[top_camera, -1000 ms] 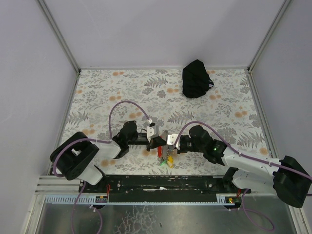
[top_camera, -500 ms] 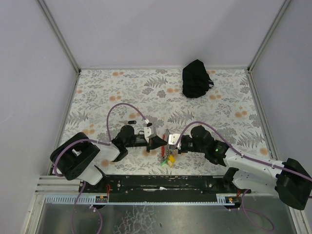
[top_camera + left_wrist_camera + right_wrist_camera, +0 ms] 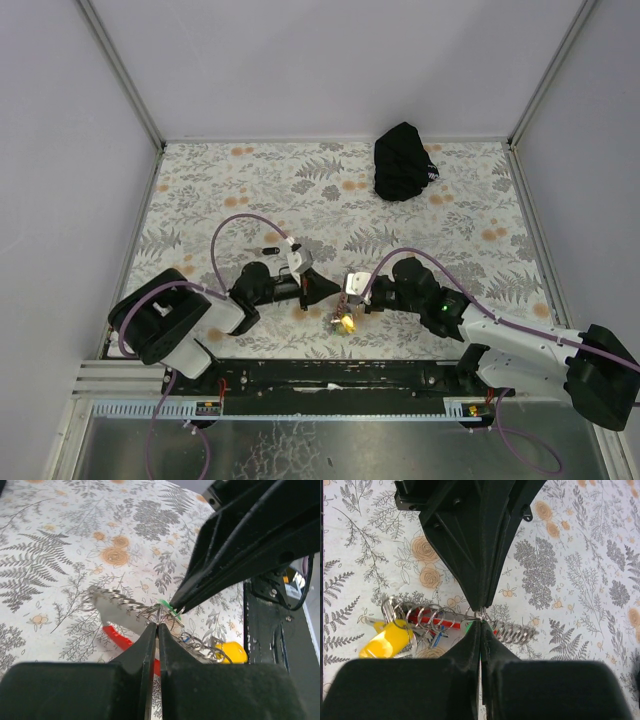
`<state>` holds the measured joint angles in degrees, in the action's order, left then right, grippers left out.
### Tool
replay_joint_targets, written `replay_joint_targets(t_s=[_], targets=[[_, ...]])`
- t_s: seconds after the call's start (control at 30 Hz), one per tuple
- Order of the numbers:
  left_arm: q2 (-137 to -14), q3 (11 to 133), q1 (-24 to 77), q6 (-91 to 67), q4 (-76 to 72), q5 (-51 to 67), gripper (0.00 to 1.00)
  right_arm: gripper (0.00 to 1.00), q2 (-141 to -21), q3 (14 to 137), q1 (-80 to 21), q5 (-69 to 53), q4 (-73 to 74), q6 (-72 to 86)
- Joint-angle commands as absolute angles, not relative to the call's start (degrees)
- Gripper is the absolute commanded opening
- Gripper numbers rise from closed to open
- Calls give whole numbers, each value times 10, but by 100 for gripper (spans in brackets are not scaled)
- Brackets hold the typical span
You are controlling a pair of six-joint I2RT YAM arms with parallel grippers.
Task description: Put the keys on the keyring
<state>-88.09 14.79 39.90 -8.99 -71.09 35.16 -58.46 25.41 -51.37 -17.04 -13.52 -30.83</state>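
Note:
The keyring hangs between both grippers, low over the table near the front edge. It shows a red strap, a silvery chain, rings and a yellow tag. My left gripper is shut on a silver ring of the bunch. My right gripper meets it tip to tip and is shut on the green key, whose tag pokes out at the ring. The blue key hangs among the rings. In the top view the left gripper and right gripper almost touch.
A small black oblong piece lies on the floral cloth behind the left arm. A black crumpled bag sits at the back right. The black base rail runs just in front of the bunch.
The left arm has swung its wrist back and left, uncovering the small black piece. The bunch has drawn up under the two tips, and its yellow tag shows more than its red strap.

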Motion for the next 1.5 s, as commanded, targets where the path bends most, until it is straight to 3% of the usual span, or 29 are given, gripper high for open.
replay_joint_targets(t_s=[0.0,0.5,0.83,1.07,1.27,1.47], targets=[[-869,127,384,-178,-760,235,0,0,-584,262,-516,-190,-178,-306],[-917,109,412,-384,-911,81,0,0,-642,284,-532,-217,-180,-305],[-901,101,449,-389,-916,0,0,0,-683,323,-556,-173,-144,-331],[-891,75,451,-366,-918,3,0,0,-632,305,-557,-115,-159,-335],[-867,50,450,-306,-916,47,17,0,-616,310,-556,-99,-146,-350],[-874,54,414,-243,-911,168,31,0,-609,318,-556,-97,-134,-365]])
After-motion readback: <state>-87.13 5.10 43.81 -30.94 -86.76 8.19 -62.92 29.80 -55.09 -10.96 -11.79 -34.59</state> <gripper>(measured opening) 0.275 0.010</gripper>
